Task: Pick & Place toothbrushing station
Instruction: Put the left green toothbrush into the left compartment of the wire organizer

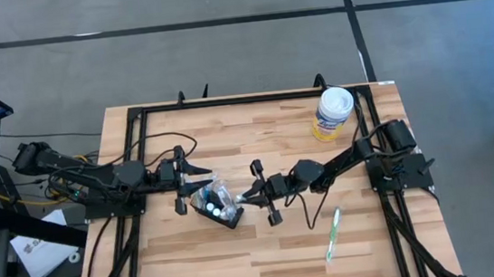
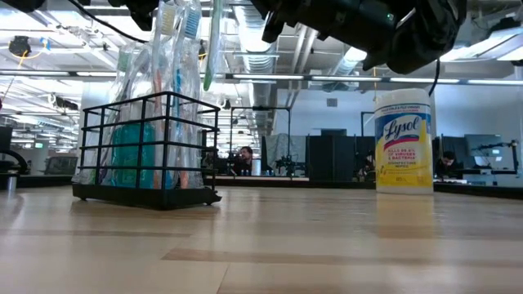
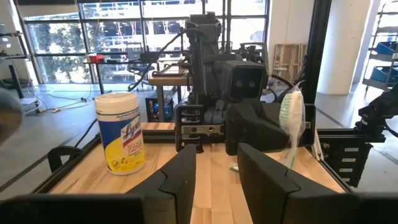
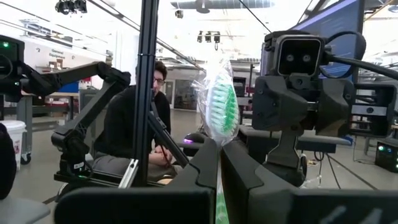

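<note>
Here, mid-desk, the small black wire toothbrushing station (image 1: 216, 205) likely handles light, rigid, top-heavy; grip its rim. The right gripper's (image 1: 254, 192) fingers pinch a wrapped green toothbrush (image 4: 221, 102); left gripper (image 1: 203, 170) part-open, empty.

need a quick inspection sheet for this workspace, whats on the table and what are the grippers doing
surface: light wooden table, black frame round it
job's things: black wire toothbrush station upright mid-table, wrapped brushes in it
clutter: yellow wipes canister with white lid at far right; loose green toothbrush near right
grippers: left gripper partly open, empty, beside the station; right gripper shut on a wrapped green-bristled toothbrush above it
cables: black leads across the left side
surroundings: seated person beyond the table
</note>
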